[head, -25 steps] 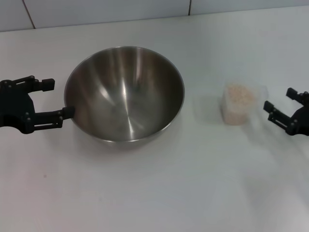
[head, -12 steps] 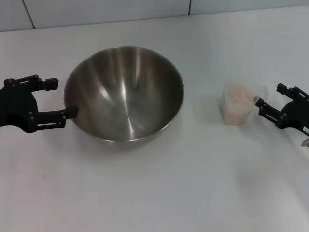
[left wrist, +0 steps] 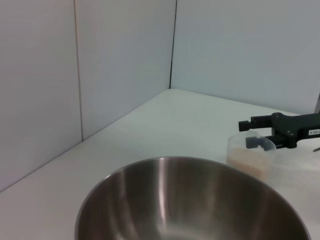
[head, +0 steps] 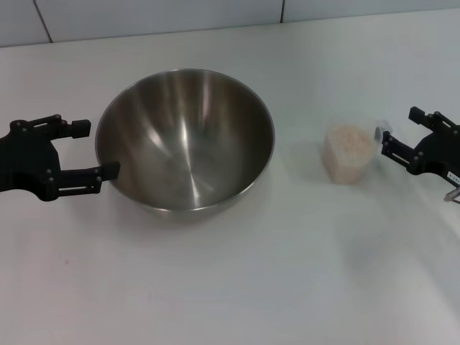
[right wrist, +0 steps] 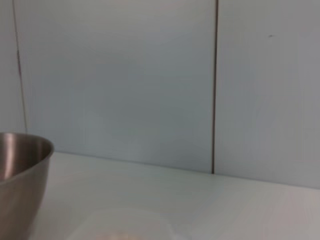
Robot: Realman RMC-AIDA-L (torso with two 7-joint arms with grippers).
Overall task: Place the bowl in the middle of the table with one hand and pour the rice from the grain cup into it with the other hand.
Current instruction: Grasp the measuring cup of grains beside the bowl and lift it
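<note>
The steel bowl (head: pixel 185 136) stands on the white table (head: pixel 230 287), left of centre, and looks empty. My left gripper (head: pixel 97 149) is open at the bowl's left rim, its near finger right by the wall. The clear grain cup (head: pixel 348 153), full of pale rice (head: pixel 349 139), stands to the bowl's right. My right gripper (head: pixel 399 133) is open just right of the cup, at its small handle. The left wrist view shows the bowl (left wrist: pixel 190 200), the cup (left wrist: pixel 250 152) and the right gripper (left wrist: pixel 248 133) beyond it. The right wrist view shows the bowl's wall (right wrist: pixel 20 180) and faintly the cup's rim (right wrist: pixel 125 225).
A tiled wall (head: pixel 215 14) runs along the table's far edge. Bare tabletop lies in front of the bowl and the cup.
My right gripper has moved left up to the cup, which has shifted slightly left. My left gripper has edged right, closer to the bowl's rim.
</note>
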